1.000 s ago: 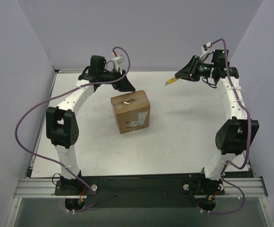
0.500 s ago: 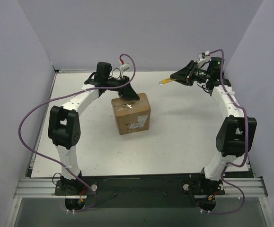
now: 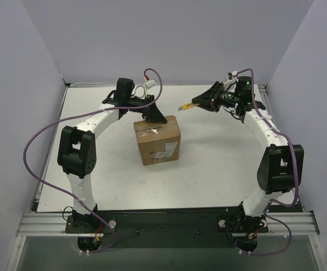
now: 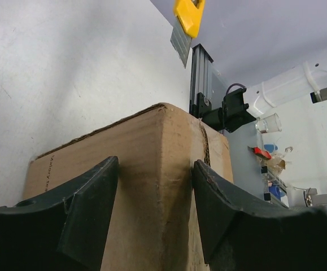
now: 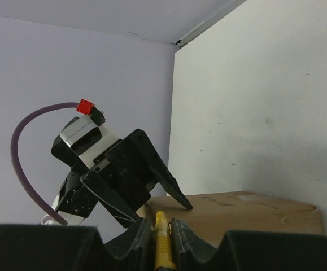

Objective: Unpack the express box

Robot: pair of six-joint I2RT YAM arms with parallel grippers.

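Observation:
The express box (image 3: 157, 140), a brown carton with a label on its near side, stands mid-table with its top flaps down. My left gripper (image 3: 153, 117) sits at its far top corner. In the left wrist view both black fingers (image 4: 90, 209) press the cardboard (image 4: 152, 147) either side of that corner. My right gripper (image 3: 204, 101) hovers to the box's back right, shut on a yellow utility knife (image 3: 188, 105) whose tip points left toward the box. The right wrist view shows the knife (image 5: 162, 243) clamped between the fingers and aimed at the box top (image 5: 236, 214) and the left gripper (image 5: 123, 169).
The white table (image 3: 219, 164) is enclosed by lavender walls at the back and both sides. An aluminium rail (image 3: 169, 223) with the arm bases runs along the near edge. The knife blade (image 4: 181, 42) hangs above the box in the left wrist view.
My left gripper came down and right onto the box's far corner and its jaws narrowed. The box shifted slightly. My right arm carried the knife leftward, closer to the box.

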